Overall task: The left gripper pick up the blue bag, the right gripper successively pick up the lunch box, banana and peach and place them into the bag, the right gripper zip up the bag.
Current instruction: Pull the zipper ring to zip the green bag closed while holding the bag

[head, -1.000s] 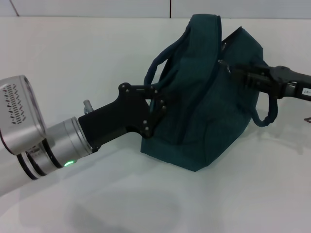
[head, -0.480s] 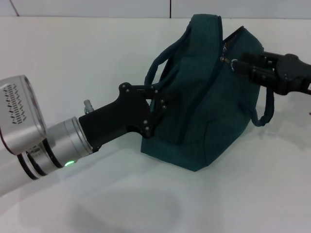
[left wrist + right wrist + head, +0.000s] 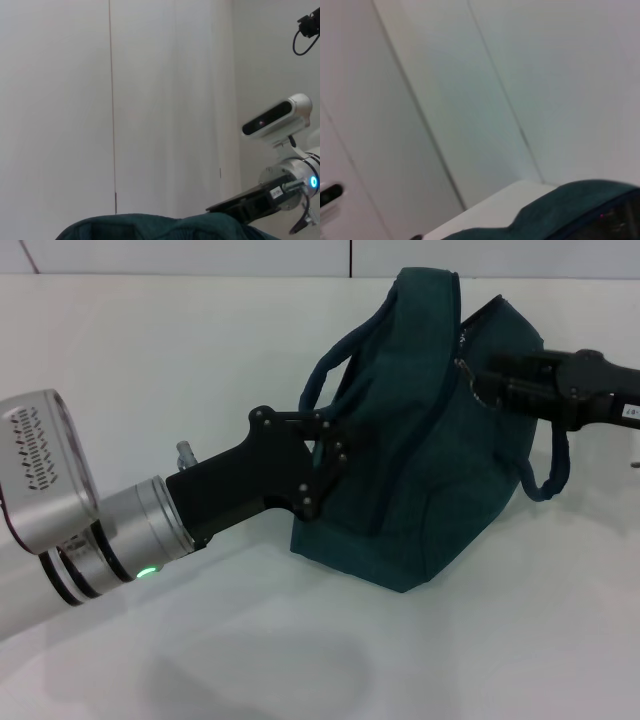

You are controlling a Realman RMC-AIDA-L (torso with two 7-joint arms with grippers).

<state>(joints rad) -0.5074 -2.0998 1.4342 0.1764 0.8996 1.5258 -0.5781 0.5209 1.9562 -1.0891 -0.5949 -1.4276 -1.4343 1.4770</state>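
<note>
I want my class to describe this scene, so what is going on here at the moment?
The left gripper holds the blue bag by its side on the white table, keeping it upright. The right gripper is at the zipper near the bag's top edge, apparently zipping it up. No lunch box, banana or peach is visible outside the bag.

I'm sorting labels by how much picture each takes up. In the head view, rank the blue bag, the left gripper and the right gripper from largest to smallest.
1. The blue bag, largest.
2. The left gripper, though its nearness to the camera inflates it.
3. The right gripper, smallest; part of it is cut off by the picture's edge.
</note>
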